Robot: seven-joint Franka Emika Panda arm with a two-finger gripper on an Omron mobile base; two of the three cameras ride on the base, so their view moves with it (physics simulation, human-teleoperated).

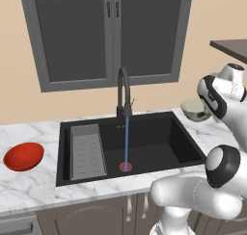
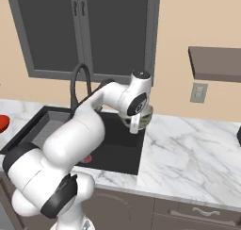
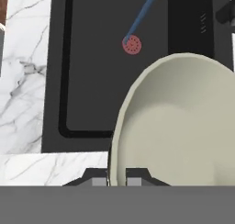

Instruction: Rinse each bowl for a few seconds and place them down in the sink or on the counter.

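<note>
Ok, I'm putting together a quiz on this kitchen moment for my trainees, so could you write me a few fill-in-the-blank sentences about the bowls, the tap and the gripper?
1. The gripper is shut on the rim of the ____ bowl.
2. The red bowl sits on the counter to the ____ of the sink in the left base view.
3. Water runs from the tap down onto the red ____.

Missing words: grey-beige; left; drain
</note>
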